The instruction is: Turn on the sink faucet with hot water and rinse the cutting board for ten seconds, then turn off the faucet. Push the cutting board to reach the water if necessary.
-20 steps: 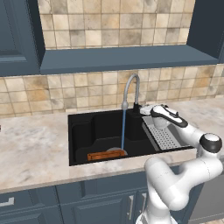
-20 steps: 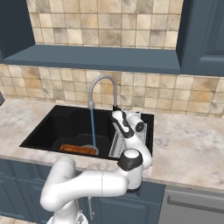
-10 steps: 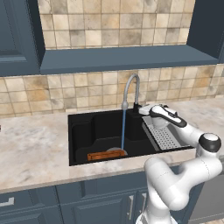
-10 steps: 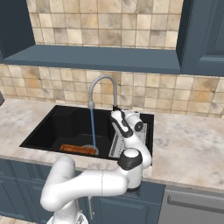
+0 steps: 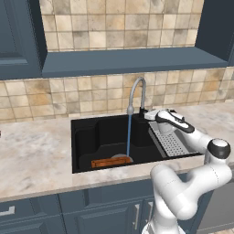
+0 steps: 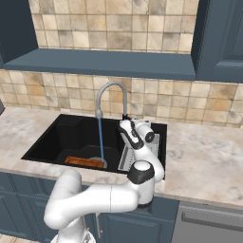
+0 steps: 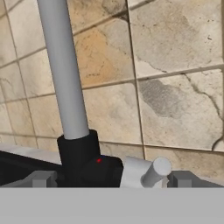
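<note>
The sink faucet (image 5: 137, 89) arches over the black sink (image 5: 87, 137) and a thin light-blue stream of water (image 5: 129, 135) falls from its spout. The stream lands at the right end of the orange-brown cutting board (image 5: 109, 162), which lies flat on the basin floor near the front wall. My gripper (image 5: 151, 115) is at the faucet's dark base. In the hand view the gripper (image 7: 113, 179) is open, its fingertips (image 7: 41, 178) standing on either side of the dark base (image 7: 81, 155) and the small grey lever (image 7: 155, 170). From the right, the board (image 6: 85, 161), water (image 6: 100, 140) and gripper (image 6: 126, 126) show too.
A grey perforated drainer tray (image 5: 171, 144) fills the right part of the sink under my forearm. Marble counter (image 5: 32, 155) runs on both sides, with a tiled backsplash (image 5: 91, 98) and a dark blue-grey shelf above the faucet.
</note>
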